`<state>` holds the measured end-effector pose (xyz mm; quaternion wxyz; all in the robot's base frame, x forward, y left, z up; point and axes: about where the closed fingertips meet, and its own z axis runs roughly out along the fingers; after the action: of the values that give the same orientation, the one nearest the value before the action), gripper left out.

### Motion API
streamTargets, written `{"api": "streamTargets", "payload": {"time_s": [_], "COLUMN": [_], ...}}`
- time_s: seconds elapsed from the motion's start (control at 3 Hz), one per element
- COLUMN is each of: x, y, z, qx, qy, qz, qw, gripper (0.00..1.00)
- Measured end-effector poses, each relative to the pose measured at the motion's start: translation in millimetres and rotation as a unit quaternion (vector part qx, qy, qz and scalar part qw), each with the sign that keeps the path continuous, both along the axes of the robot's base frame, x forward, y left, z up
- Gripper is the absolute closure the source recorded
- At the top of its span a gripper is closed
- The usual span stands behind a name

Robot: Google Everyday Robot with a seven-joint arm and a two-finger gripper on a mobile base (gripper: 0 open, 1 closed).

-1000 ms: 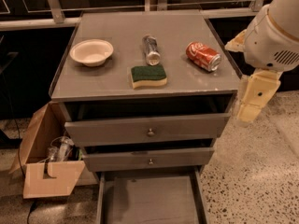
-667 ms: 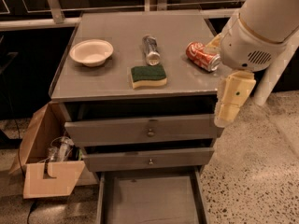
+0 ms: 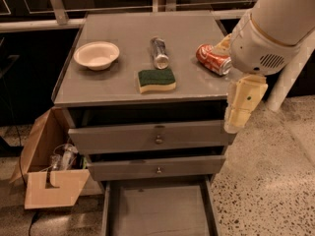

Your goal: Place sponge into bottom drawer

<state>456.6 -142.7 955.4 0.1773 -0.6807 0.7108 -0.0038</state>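
We judge the task to be at its very start: nothing of it is done except that the bottom drawer [image 3: 157, 211] stands pulled out, its flat grey floor bare and ready to receive something. The sponge [image 3: 156, 79] lies green side up on the cabinet top [image 3: 118, 90], near the front edge and roughly in the middle, untouched. Around it on the same surface we see a pale bowl [image 3: 96, 55] to the left, a silver can [image 3: 159, 52] lying on its side just behind the sponge, and a red soda can [image 3: 213, 59] on its side towards the right.

The gripper [image 3: 234, 124] hangs pointing downwards above the right side of the cabinet top and well apart from the sponge. It is open; we see nothing in it. The middle drawer [image 3: 157, 168] is pushed in.

What is left, as we read it, is everything that matters: bring the gripper over the sponge, take hold of it, carry it forward and down past the two upper drawers, and let it go in the open tray
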Motion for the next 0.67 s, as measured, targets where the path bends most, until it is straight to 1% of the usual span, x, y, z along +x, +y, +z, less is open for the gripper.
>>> {"api": "streamTargets", "payload": {"time_s": [0.33,0.67], "x": [27,52], "y": [20,37], "z": [1,-5], "qx": [0.016,0.027], "qy": [-0.01,-0.006], "qz": [0.04,0.075], "qw": [0.999,0.9968], "gripper": [0.0,0.0]}}
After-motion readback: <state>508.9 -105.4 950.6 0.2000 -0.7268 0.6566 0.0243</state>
